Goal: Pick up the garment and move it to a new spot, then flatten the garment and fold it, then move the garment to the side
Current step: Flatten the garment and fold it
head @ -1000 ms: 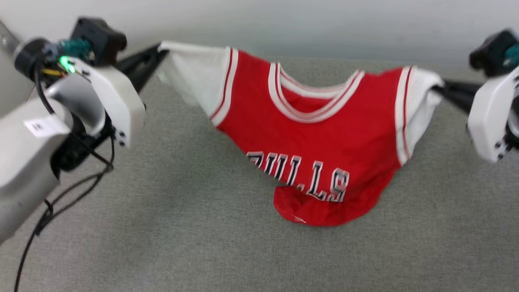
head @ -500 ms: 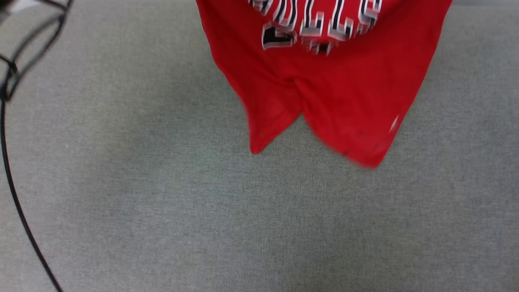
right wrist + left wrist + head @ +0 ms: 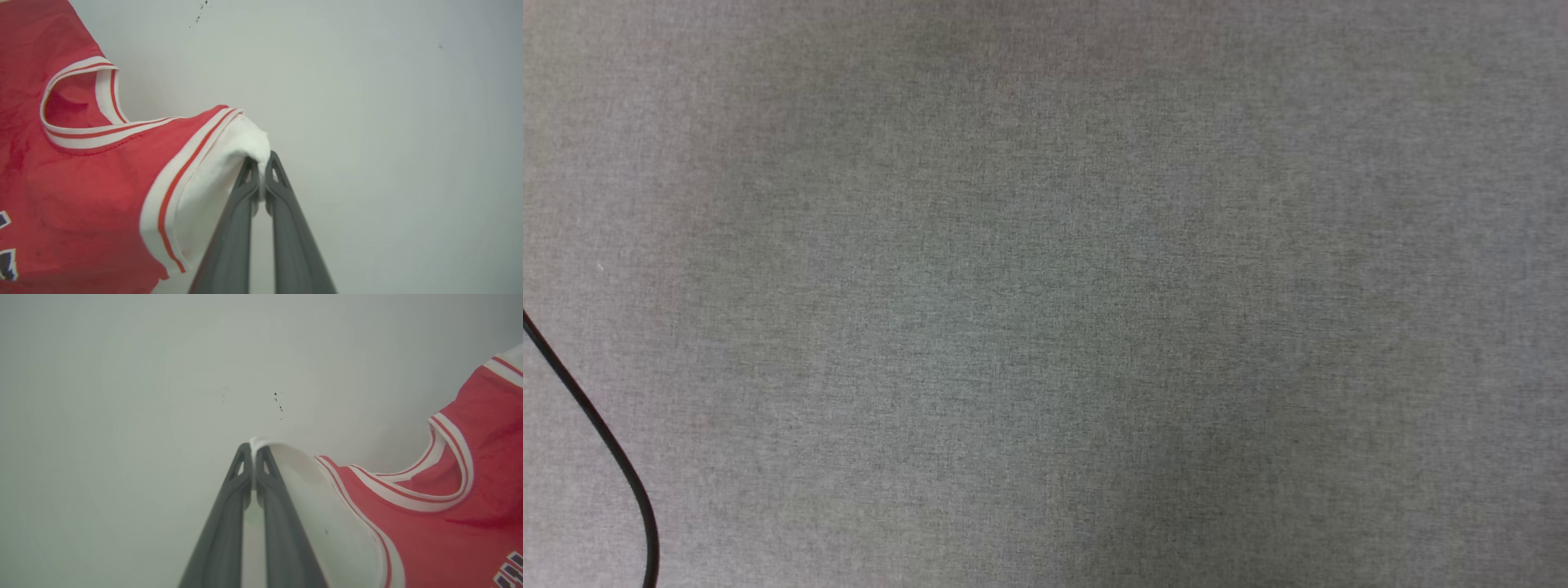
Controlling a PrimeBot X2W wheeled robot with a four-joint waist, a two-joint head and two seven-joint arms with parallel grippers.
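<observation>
The garment (image 3: pixel 441 522) is a red jersey with white sleeves and striped trim, hanging spread in the air in front of a pale wall. In the left wrist view my left gripper (image 3: pixel 253 447) is shut on the edge of one white sleeve, and the red body hangs off to the right. In the right wrist view my right gripper (image 3: pixel 261 161) is shut on the bunched white cloth of the other sleeve, with the garment (image 3: pixel 73 183) spreading to the left. The neck opening (image 3: pixel 77 102) sags between the two grips.
The head view looks down on a grey fabric surface (image 3: pixel 1045 294). A thin black cable (image 3: pixel 613 457) curves across its lower left corner. A pale wall (image 3: pixel 122 396) with a few dark specks stands behind the held garment.
The head camera has tilted downward: the arms and then the garment slid up out of its picture, leaving the grey surface and the cable.
</observation>
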